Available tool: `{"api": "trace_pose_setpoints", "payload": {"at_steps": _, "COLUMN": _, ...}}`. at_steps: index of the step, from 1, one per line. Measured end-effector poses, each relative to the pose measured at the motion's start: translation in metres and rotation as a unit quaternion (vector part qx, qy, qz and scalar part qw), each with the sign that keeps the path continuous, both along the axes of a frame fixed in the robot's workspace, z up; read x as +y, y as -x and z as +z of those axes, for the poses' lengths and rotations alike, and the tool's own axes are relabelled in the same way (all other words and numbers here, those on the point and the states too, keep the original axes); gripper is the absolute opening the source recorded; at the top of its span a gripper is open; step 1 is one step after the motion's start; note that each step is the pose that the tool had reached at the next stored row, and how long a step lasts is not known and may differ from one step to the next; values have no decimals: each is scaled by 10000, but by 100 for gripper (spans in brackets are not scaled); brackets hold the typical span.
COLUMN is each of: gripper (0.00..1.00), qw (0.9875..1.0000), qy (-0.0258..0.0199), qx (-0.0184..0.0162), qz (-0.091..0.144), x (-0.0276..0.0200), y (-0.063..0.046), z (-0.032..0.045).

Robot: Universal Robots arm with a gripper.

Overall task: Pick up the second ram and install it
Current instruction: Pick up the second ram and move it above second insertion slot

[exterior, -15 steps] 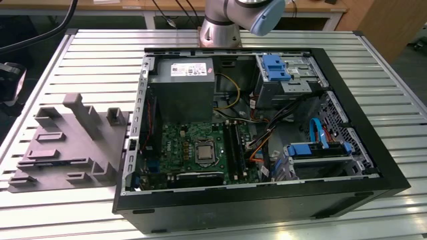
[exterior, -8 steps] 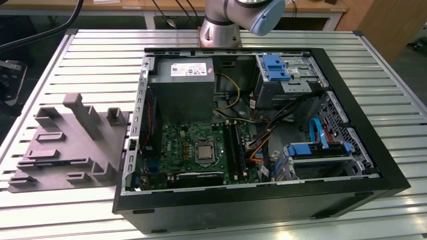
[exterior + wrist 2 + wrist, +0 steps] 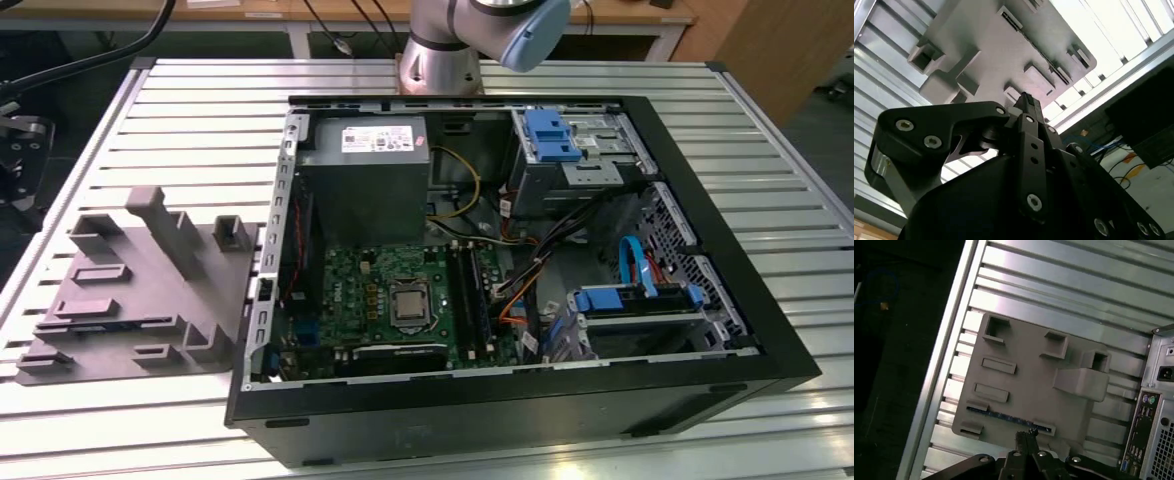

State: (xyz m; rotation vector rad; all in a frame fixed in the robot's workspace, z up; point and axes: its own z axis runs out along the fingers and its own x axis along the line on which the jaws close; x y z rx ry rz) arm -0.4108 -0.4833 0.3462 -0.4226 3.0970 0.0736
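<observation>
Your gripper (image 3: 1024,435) hangs over the grey fixture plate (image 3: 1029,370), fingers pressed together and empty, near the second ram (image 3: 999,416) lying in its slot.

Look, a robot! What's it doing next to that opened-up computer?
The robot arm's black hand hovers, empty, over a grey moulded plastic plate on the ribbed metal table. A long, thin, dark memory stick lies in a slot of that plate, not yet picked up. The open black computer case sits beside the plate.
</observation>
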Motion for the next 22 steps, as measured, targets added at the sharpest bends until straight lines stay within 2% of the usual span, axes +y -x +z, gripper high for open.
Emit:
{"api": "trace_pose_setpoints", "payload": {"at_steps": 3, "gripper": 10, "qw": 9996, "qy": 0, "qx": 0, "qz": 272, "x": 0, "y": 0, "z": -3}}
{"api": "trace_pose_setpoints", "payload": {"at_steps": 6, "gripper": 10, "qw": 9985, "qy": 0, "qx": 0, "qz": 548, "x": 0, "y": 0, "z": -7}}
{"api": "trace_pose_setpoints", "payload": {"at_steps": 9, "gripper": 10, "qw": 9967, "qy": 0, "qx": 0, "qz": 817, "x": 0, "y": 0, "z": -11}}
{"api": "trace_pose_setpoints", "payload": {"at_steps": 11, "gripper": 10, "qw": 9950, "qy": 0, "qx": 0, "qz": 1002, "x": 0, "y": 0, "z": -13}}
{"api": "trace_pose_setpoints", "payload": {"at_steps": 14, "gripper": 10, "qw": 9919, "qy": 0, "qx": 0, "qz": 1272, "x": 0, "y": 0, "z": -17}}
{"api": "trace_pose_setpoints", "payload": {"at_steps": 17, "gripper": 10, "qw": 9881, "qy": 0, "qx": 0, "qz": 1539, "x": 0, "y": 0, "z": -21}}
{"api": "trace_pose_setpoints", "payload": {"at_steps": 22, "gripper": 10, "qw": 9800, "qy": 0, "qx": 0, "qz": 1990, "x": 0, "y": 0, "z": -27}}
